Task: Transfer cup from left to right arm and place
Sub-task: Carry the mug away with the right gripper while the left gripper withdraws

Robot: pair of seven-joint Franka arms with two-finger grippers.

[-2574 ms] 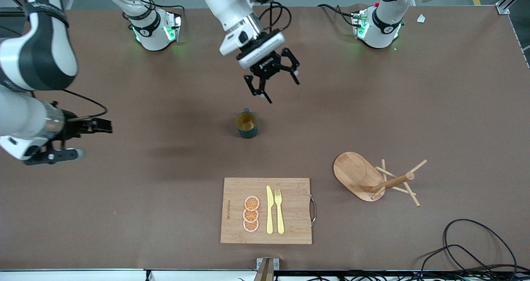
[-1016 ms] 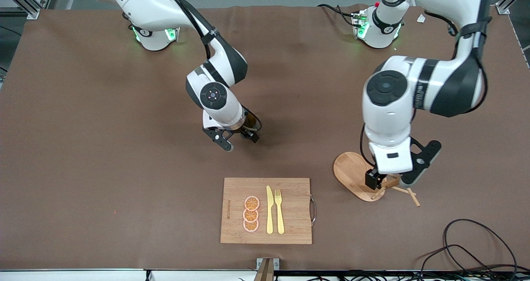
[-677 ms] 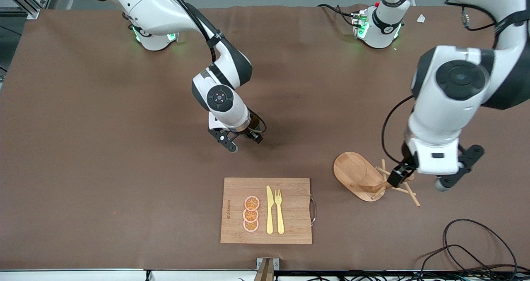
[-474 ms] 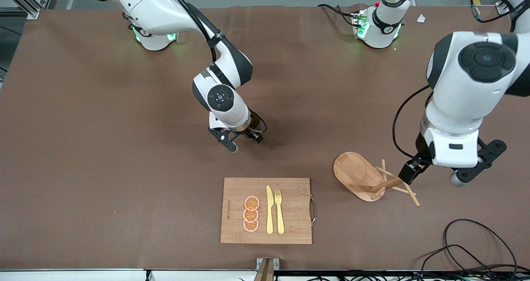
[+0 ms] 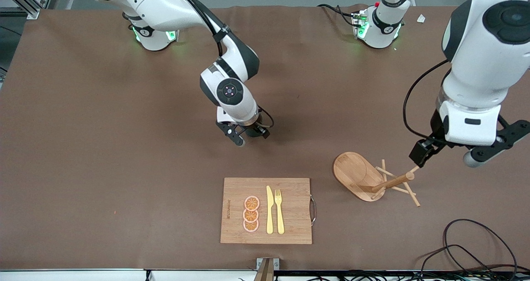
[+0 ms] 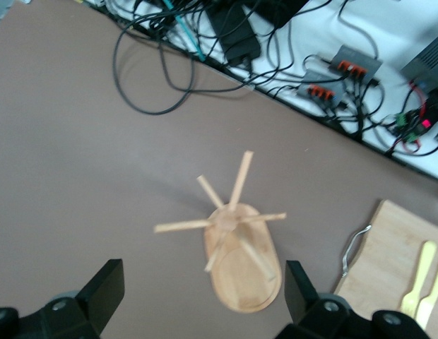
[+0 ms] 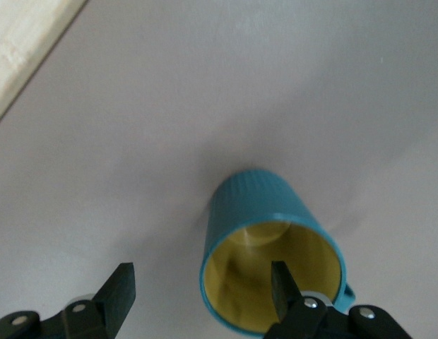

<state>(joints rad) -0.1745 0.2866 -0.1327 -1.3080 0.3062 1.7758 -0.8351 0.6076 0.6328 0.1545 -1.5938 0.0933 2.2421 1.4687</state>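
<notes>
The cup (image 7: 272,261), teal and ribbed with a yellow inside, stands upright on the brown table. In the front view it is almost wholly hidden under the right wrist. My right gripper (image 5: 251,138) is low over it and open. In the right wrist view (image 7: 201,293), one finger (image 7: 281,281) is over the cup's mouth and the other (image 7: 120,284) is outside its wall. My left gripper (image 5: 446,157) is open and empty in the air beside the peg rack, toward the left arm's end; it also shows in the left wrist view (image 6: 203,296).
A wooden peg rack (image 5: 374,177) stands upright on its base; it also shows in the left wrist view (image 6: 237,247). A cutting board (image 5: 290,231) near the front edge carries orange slices (image 5: 251,214), a knife and a fork. Black cables (image 5: 468,248) lie at the front corner.
My left gripper has swung from over the middle of the table out toward the left arm's end. My right gripper has come down low to the cup and moved far toward the left arm's end.
</notes>
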